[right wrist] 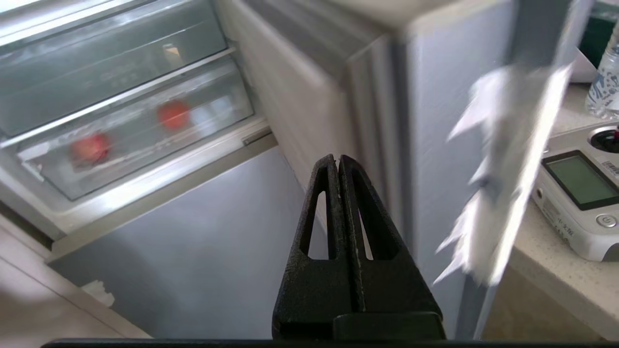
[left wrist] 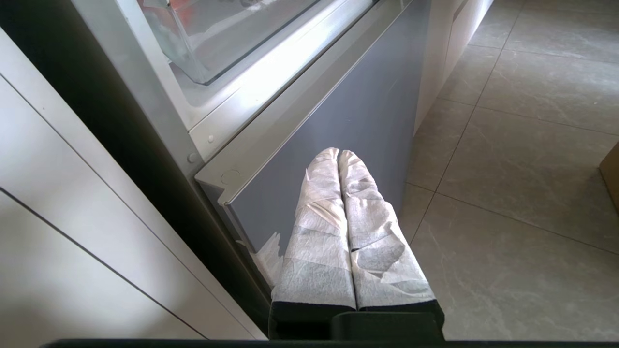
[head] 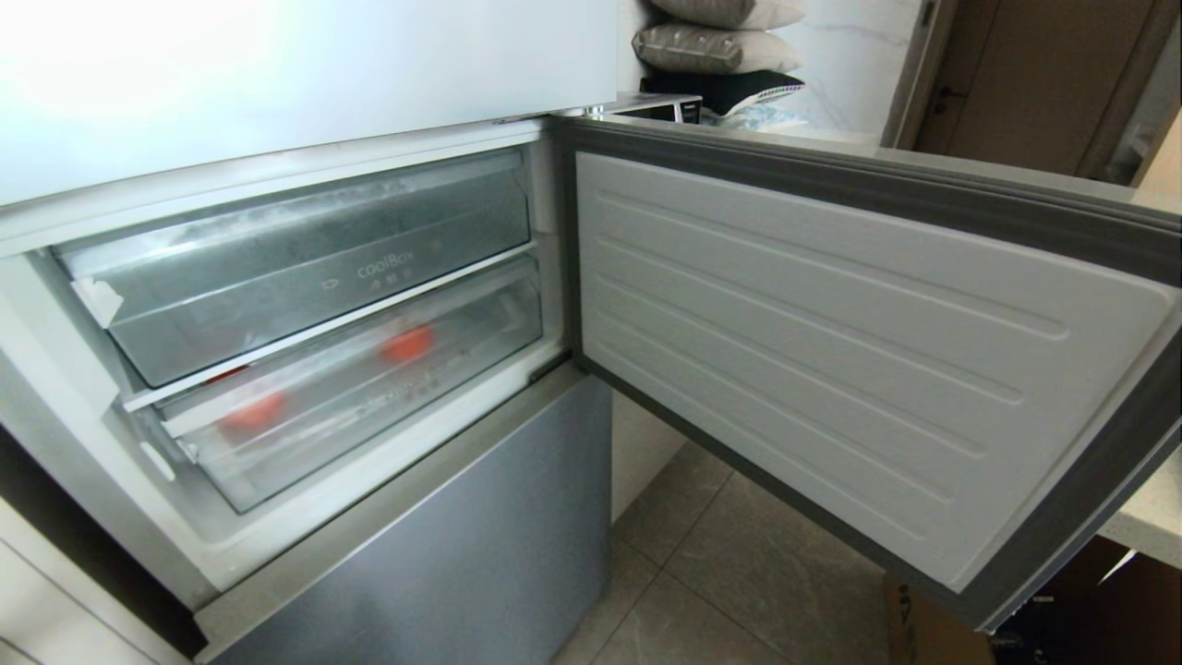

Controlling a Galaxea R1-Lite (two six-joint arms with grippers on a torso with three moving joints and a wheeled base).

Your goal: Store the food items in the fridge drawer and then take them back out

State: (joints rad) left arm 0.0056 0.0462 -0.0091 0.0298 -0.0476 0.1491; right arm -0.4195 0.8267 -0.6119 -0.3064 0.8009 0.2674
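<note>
The fridge drawer (head: pixel 466 346) sits pushed in under the "coolBox" bin (head: pixel 305 268). Through its frosted front the food items show as two red-orange blurs, one at the left (head: pixel 251 413) and one further right (head: pixel 407 344). I cannot tell which of them is which. In the right wrist view the same two blurs show behind the drawer front (right wrist: pixel 90 148) (right wrist: pixel 174 114). My right gripper (right wrist: pixel 337 159) is shut and empty, out in front of the fridge near the open door's edge. My left gripper (left wrist: pixel 338 153), wrapped in white, is shut and empty low beside the lower door. Neither arm is in the head view.
The fridge door (head: pixel 831 351) stands swung wide open to the right. Below the drawer is the shut grey-blue lower door (head: pixel 443 545). A counter on the right carries a white device (right wrist: pixel 575 203) and a water bottle (right wrist: pixel 604 82). Tiled floor (head: pixel 739 554) lies beneath the open door.
</note>
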